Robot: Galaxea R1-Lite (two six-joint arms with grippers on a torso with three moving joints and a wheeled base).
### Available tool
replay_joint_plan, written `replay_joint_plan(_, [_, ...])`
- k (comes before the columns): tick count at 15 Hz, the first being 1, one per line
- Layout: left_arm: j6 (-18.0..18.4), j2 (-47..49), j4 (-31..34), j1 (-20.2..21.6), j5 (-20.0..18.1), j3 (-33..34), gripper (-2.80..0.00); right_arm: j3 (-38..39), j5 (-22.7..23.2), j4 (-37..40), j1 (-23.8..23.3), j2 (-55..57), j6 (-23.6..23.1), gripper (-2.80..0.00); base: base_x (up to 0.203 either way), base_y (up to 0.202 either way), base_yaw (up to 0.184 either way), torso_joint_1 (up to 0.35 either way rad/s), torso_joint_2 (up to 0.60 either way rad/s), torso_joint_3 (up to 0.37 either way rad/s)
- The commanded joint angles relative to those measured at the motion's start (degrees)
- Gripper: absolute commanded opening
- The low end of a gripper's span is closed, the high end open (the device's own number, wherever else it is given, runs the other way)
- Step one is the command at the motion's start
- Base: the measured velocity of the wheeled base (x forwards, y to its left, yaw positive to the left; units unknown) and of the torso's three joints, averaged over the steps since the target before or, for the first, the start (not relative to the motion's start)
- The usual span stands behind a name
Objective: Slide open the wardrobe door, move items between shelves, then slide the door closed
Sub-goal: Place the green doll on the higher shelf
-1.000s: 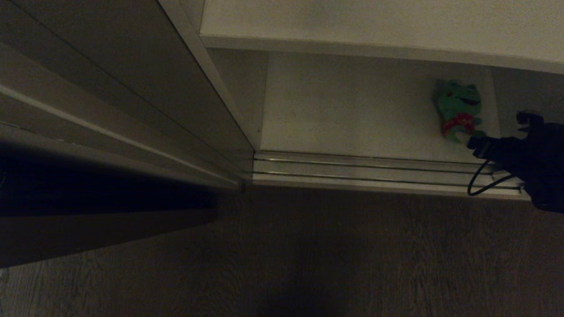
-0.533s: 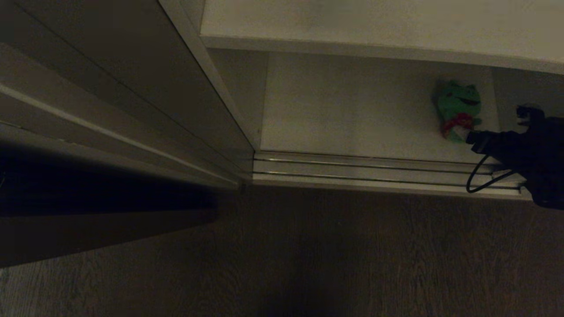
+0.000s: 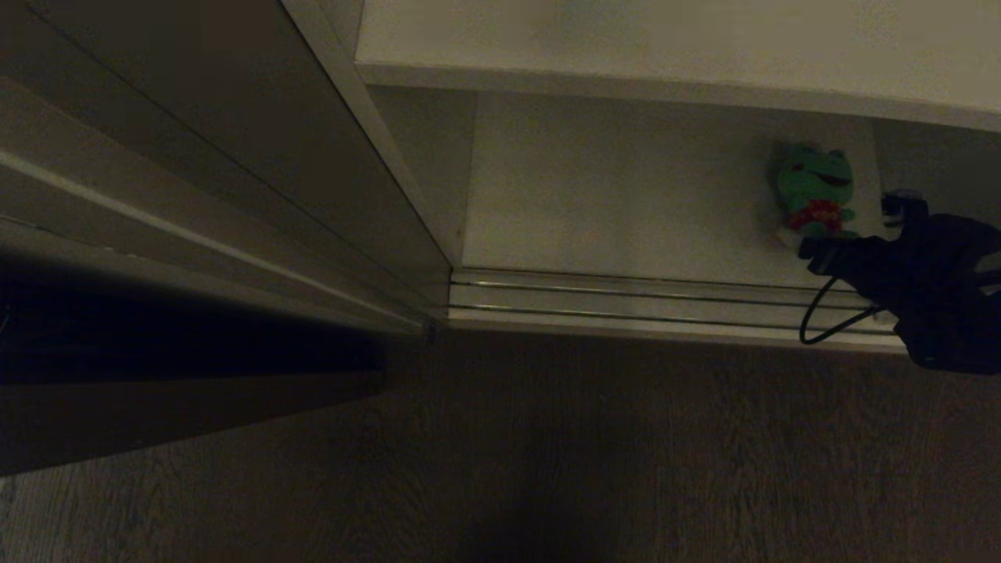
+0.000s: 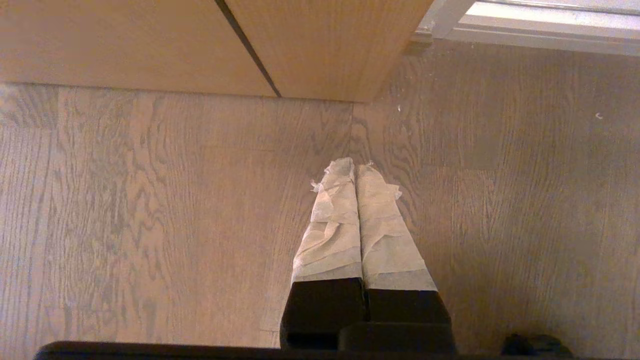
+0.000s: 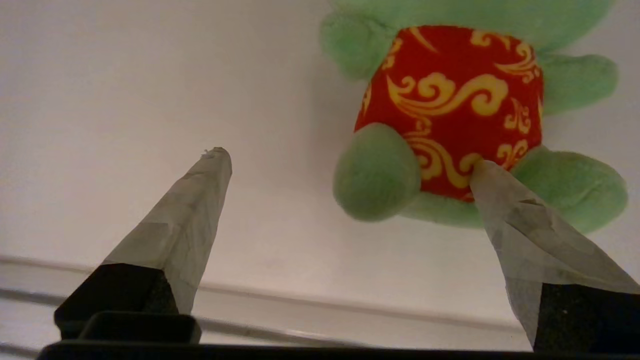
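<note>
Reaching for the small green plush frog with the red, gold-swirled belly patch [image 3: 816,194] is the step in hand, and it asks mostly for better centring. Taking the frog as the landmark and working from the robot outward: nearest lies the dark wood-grain floor [image 3: 594,453], then the pale metal sliding track [image 3: 626,301] at the wardrobe's foot, just on the near side of the frog. The black right gripper with tape-wrapped fingers [image 5: 350,155] hovers over that track and the front edge of the board, its jaws spread wide with nothing between them yet. In the right wrist view one fingertip sits at the lower edge of the frog's red patch, between its two feet, while the other stands well off to the side over bare board, so the toy is off-centre in the gap. A good grasp would likely shift the gripper sideways until the belly lies midway, push a little deeper, then close gently on the soft body rather than a foot, which could slip out. The frog lies on the plain white lower shelf [image 3: 626,195]; above and beyond it runs the white upper shelf [image 3: 665,39]. Far to the frog's left, the matte grey-green sliding wardrobe door [image 3: 235,156] is slid aside. The left gripper [image 4: 355,165] hangs over the floor, fingers pressed together, idle.
</note>
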Motion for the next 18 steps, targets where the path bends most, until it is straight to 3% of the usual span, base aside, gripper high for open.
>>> replay_joint_plan(1, [-0.02,0.05,-0.04,0.00,0.01,0.00,-2.80,-1.29,0.17,-0.33,0.03,1.89,-0.30,0.00,0.000,0.000,0.000,0.000,0.00,0.000])
replay_joint_plan(5, [-0.02,-0.01,-0.04,0.00,0.01,0.00,-2.80,-4.65,0.19,-0.28,-0.32,3.77,-0.39,0.00,0.000,0.000,0.000,0.000,0.00,0.000])
replay_joint_plan(6, [-0.02,0.06,-0.04,0.00,0.01,0.00,-2.80,-4.72,0.13,-0.33,-0.47,3.90,-0.37,-2.80,0.000,0.000,0.000,0.000,0.00,0.000])
replay_joint_plan(18, [-0.02,0.06,-0.04,0.00,0.01,0.00,-2.80,-5.37,0.26,-0.33,-1.45,3.59,-1.09,-2.80,0.000,0.000,0.000,0.000,0.00,0.000])
